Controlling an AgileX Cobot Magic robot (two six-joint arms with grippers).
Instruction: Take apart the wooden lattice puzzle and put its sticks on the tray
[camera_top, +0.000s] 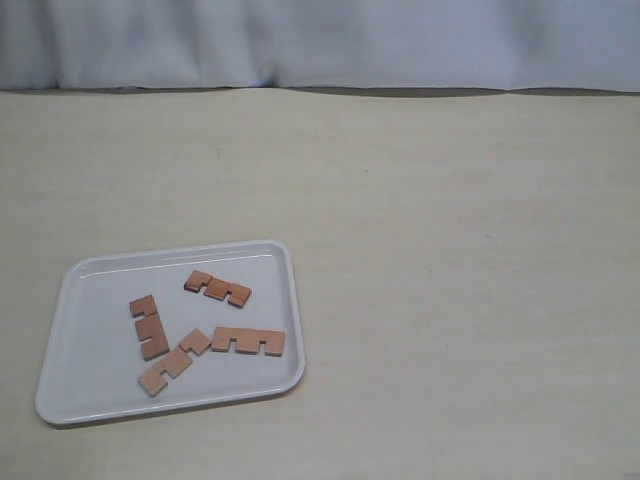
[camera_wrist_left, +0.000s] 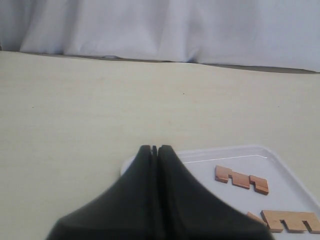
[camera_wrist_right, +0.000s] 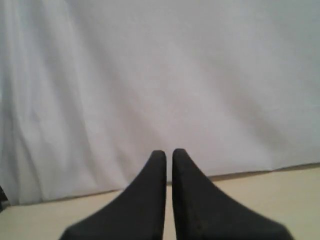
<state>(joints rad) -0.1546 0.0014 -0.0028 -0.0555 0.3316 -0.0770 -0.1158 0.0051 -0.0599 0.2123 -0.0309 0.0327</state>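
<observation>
Sticks (camera_top: 248, 341) lying apart, all four on the tray (camera_top: 95, 290) just ahead of the left gripper (camera_wrist_left: 154, 148), pinched shut and empty like the right gripper (camera_wrist_right: 169, 153): lift both straight clear, nudging nothing out onto the worktop (camera_top: 450, 300).

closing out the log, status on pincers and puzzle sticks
Left pincer shut, empty, near the tray corner. Right pincer shut, empty. Puzzle undone, four sticks lying loose on the tray. Nothing seen in the way.

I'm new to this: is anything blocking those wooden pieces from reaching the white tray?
Nothing visible does. All four sticks already lie inside the tray, taken apart.
</observation>
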